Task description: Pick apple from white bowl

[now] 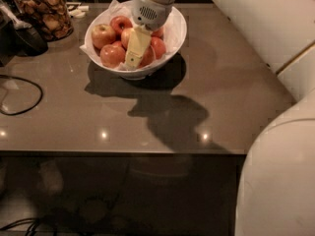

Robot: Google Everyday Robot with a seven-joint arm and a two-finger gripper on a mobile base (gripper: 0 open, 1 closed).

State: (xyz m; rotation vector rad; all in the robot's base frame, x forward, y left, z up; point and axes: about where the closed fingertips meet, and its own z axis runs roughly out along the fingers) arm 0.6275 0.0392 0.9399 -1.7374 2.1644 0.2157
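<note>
Camera view: paper-lined white bowl (177, 28) on bench (221, 97) holds several red apples. Pincer (133, 60) down among them, apple (111, 55) just beside, image-left. Pincer state: cannot tell.
</note>
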